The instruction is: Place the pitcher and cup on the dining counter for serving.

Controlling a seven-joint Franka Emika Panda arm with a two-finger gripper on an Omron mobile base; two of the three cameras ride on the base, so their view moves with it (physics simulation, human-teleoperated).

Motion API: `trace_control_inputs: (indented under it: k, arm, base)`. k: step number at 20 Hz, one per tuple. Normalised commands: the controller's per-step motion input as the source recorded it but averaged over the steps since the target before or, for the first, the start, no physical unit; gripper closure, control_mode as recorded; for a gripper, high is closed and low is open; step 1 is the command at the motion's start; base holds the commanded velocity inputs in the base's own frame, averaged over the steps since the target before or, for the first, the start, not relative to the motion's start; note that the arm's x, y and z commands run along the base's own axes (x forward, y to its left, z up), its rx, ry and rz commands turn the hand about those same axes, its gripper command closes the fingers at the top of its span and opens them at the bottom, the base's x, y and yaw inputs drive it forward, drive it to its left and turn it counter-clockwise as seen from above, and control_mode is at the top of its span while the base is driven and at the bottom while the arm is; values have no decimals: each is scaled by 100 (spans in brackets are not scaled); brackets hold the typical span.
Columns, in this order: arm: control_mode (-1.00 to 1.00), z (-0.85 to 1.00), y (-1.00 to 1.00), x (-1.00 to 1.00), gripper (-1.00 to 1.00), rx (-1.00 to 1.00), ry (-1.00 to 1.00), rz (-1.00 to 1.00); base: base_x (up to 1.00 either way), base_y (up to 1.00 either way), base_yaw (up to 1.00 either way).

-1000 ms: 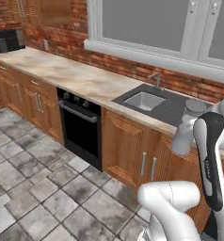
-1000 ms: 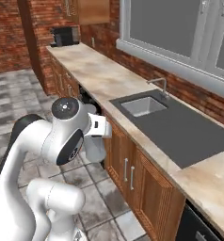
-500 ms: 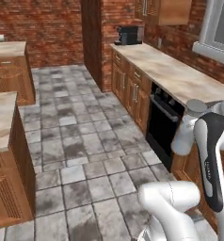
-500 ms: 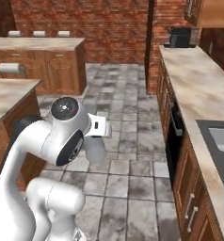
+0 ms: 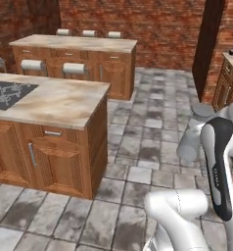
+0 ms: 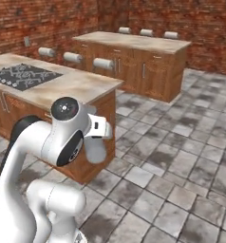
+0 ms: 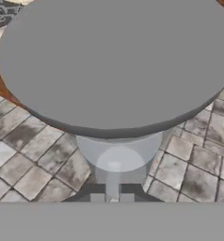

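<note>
Pitcher [image 7: 114, 61]: grey, clamped in hand [image 7: 112, 197], carried above tiled floor [image 5: 152, 122], just off the island's near corner. Tabletop [image 5: 59, 100]: beige stone, cooktop [image 5: 8, 93] at far end. Advice: keep pitcher upright, clear the edge, set down away from cooktop.

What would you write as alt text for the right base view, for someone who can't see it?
A white robot arm carries the grey pitcher in its end effector above a stone-tiled floor, beside the dining counter with its black cooktop. Beyond stand a second wooden island, padded stools and a brick wall.
</note>
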Motion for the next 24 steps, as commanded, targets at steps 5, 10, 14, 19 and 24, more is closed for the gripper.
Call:
trace_control_inputs:
  k: [5,10,14,19,24]
  arm:
    - [100,0,0,0,100,0,0,0]
    - [100,0,0,0,100,0,0,0]
    - [100,0,0,0,100,0,0,0]
    - [100,0,0,0,100,0,0,0]
    - [100,0,0,0,100,0,0,0]
  base:
    - [89,-44,54]
    - [79,-75,43]
    - [76,-79,40]
    - [71,-71,39]
    - [67,-61,39]
